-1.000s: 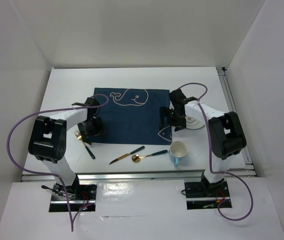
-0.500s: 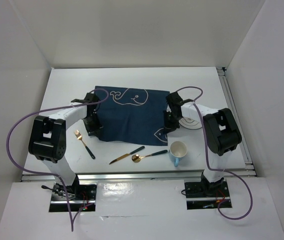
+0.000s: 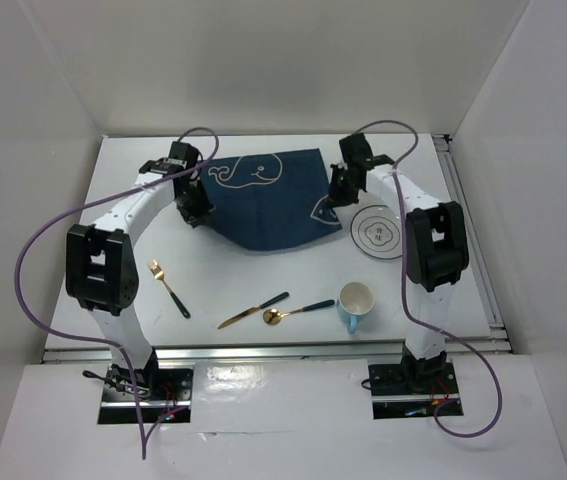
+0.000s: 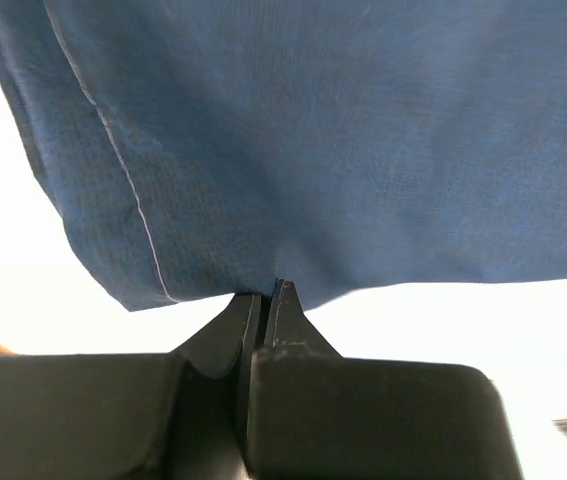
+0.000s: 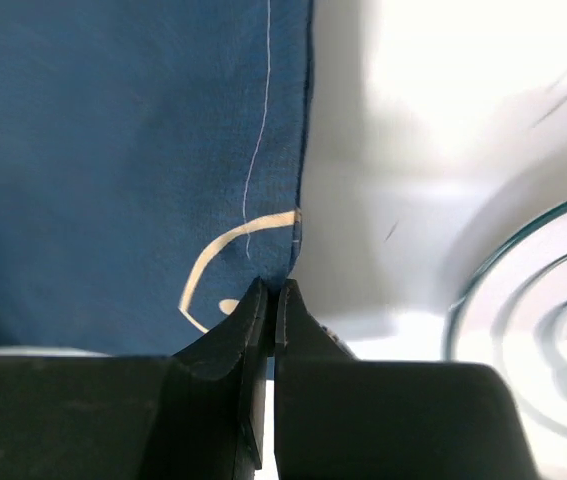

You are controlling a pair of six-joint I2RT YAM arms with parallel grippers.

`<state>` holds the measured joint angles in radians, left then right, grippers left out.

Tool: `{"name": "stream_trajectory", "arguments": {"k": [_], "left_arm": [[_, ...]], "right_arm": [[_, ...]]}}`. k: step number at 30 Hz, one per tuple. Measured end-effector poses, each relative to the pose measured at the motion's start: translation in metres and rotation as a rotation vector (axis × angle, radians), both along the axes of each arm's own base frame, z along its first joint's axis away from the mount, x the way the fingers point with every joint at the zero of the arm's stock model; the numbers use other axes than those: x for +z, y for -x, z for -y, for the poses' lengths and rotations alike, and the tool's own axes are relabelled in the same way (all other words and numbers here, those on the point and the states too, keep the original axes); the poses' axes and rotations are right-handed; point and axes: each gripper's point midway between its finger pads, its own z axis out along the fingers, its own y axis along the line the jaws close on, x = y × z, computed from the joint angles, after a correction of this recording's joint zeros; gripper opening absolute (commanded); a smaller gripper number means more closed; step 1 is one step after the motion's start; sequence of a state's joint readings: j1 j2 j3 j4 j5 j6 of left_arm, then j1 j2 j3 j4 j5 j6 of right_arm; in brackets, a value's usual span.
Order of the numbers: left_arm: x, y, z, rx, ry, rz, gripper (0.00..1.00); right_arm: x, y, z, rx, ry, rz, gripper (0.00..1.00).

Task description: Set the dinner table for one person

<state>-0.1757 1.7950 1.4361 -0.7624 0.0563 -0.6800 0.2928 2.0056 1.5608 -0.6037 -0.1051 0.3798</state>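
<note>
The white dinner table (image 3: 263, 285) fills the top view. On its far middle lies a navy whale-print placemat (image 3: 268, 205), its near edge lifted and pulled toward the back. My left gripper (image 3: 195, 213) is shut on the placemat's near left corner (image 4: 213, 270). My right gripper (image 3: 331, 196) is shut on its near right corner (image 5: 273, 250), beside the fish print. In both wrist views the black jaws pinch the cloth edge with the fabric hanging ahead of them.
A white patterned plate (image 3: 379, 231) lies right of the placemat, and its rim (image 5: 523, 300) shows in the right wrist view. Near the front lie a gold fork (image 3: 168, 287), a knife (image 3: 253, 310), a spoon (image 3: 298, 311) and a blue mug (image 3: 355, 303). Aluminium rails run along the front and right edges.
Both grippers closed on the placemat's near corners and dragged it toward the back of the table. The right arm moved from over the plate's edge, and the plate now lies fully uncovered.
</note>
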Motion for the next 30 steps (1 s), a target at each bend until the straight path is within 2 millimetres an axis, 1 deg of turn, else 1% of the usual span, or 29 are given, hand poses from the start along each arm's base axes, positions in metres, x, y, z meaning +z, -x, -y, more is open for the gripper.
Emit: {"name": "stream_trajectory", "arguments": {"k": [1,3,5,6,8,10,13,14,16,17,18,20,24,29,30], "left_arm": [[0.008,-0.009,0.003,-0.004,0.008,0.018,0.00],[0.022,-0.025,0.009,-0.010,0.024,0.061,0.00],[0.031,-0.033,0.011,-0.013,0.034,0.085,0.00],[0.032,-0.033,0.012,-0.015,0.035,0.086,0.00],[0.028,-0.030,0.013,-0.017,0.035,0.073,0.00],[0.015,-0.021,0.012,-0.018,0.031,0.040,0.00],[-0.016,0.003,0.008,-0.017,0.018,-0.048,0.00],[-0.027,0.013,0.006,-0.016,0.012,-0.083,0.00],[-0.045,0.031,0.003,-0.015,0.002,-0.141,0.00],[-0.051,0.039,0.001,-0.015,-0.002,-0.167,0.00],[-0.056,0.046,0.001,-0.016,-0.004,-0.187,0.00],[-0.060,0.051,0.001,-0.018,-0.005,-0.201,0.00],[-0.056,0.048,0.002,-0.020,-0.002,-0.175,0.00],[-0.050,0.056,0.001,-0.018,-0.003,-0.157,0.00],[-0.049,0.058,0.000,-0.017,-0.005,-0.156,0.03]], "right_arm": [[0.012,-0.013,0.005,-0.015,-0.005,0.037,0.00],[0.032,-0.032,0.013,-0.040,-0.009,0.095,0.00],[0.040,-0.041,0.025,-0.064,-0.012,0.123,0.00],[0.038,-0.040,0.029,-0.073,-0.009,0.117,0.00],[0.026,-0.031,0.037,-0.083,0.001,0.086,0.00],[0.006,-0.010,0.041,-0.081,0.015,0.026,0.00],[-0.027,0.030,0.049,-0.079,0.038,-0.082,0.00],[-0.037,0.043,0.051,-0.078,0.047,-0.118,0.00],[-0.050,0.063,0.055,-0.081,0.061,-0.168,0.00],[-0.053,0.071,0.056,-0.083,0.061,-0.183,0.00],[-0.052,0.074,0.057,-0.085,0.062,-0.182,0.00],[-0.044,0.077,0.058,-0.086,0.058,-0.165,0.00],[-0.030,0.076,0.059,-0.088,0.051,-0.123,0.00],[-0.033,0.079,0.060,-0.091,0.057,-0.129,0.00],[-0.034,0.080,0.060,-0.092,0.058,-0.133,0.00]]}}
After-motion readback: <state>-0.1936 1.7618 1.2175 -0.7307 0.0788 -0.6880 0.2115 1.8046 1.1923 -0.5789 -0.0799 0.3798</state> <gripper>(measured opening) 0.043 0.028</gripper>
